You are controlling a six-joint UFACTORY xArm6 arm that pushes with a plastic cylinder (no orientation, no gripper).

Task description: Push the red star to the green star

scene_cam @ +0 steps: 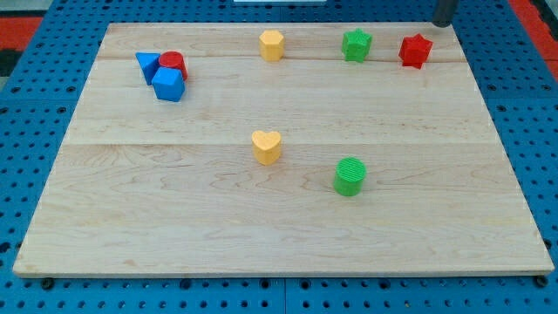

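Your red star (416, 51) sits near the bench's (174, 227) top right corner, just right of the green star (356, 45), the two apart. My tip (444, 23) hangs at the view's top edge, just up-right of the red star.

Red star (416, 51), green star (356, 44), pale wooden board (174, 201).

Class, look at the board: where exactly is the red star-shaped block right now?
The red star-shaped block sits near the top right corner of the wooden board, just right of the green star-shaped block, apart from it.
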